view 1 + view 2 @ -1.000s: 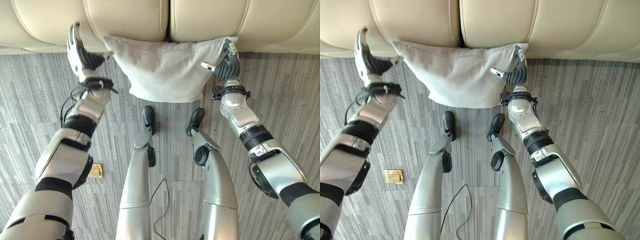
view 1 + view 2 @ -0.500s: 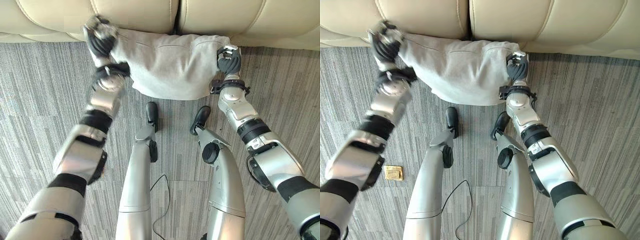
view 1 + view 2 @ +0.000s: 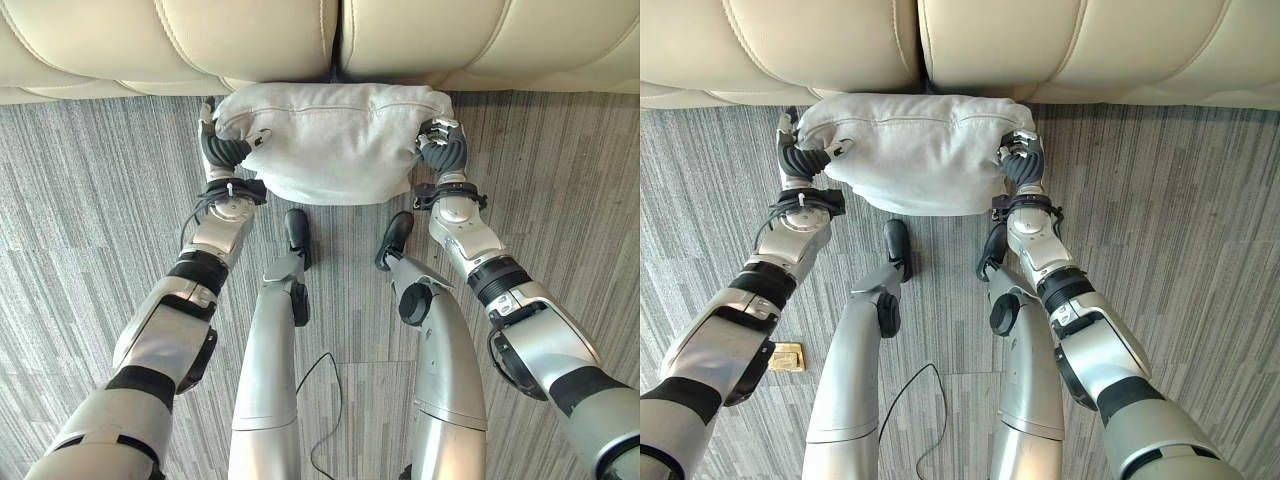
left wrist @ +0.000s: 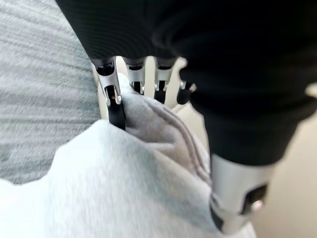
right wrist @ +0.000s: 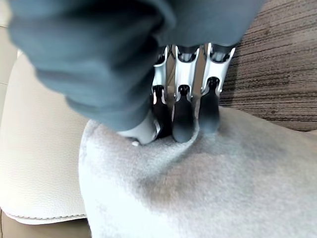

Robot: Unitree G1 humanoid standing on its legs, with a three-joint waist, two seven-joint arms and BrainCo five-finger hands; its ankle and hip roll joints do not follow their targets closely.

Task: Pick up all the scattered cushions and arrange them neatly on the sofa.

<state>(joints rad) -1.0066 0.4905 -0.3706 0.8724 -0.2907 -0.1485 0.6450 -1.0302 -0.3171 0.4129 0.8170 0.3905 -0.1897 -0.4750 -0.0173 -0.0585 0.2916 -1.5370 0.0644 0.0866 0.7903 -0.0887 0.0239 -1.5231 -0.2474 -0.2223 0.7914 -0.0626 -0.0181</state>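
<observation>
Right hand newly gripping, one cushion (image 3: pixel 330 140)

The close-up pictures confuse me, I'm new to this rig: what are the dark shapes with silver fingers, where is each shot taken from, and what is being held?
This is a humanoid robot looking down at its own arms. The two wide pictures come from a stereo camera on its head. They show a cream sofa at the top and grey striped carpet below.

The two close-ups come from cameras on the wrists. The dark shapes are the ribbed covers on the backs of the hands.

Between the hands is one light grey cushion, in front of the sofa's base. The left hand has its fingers open against one end of it, and the right hand grips the other end, fingertips dug into the fabric.
</observation>
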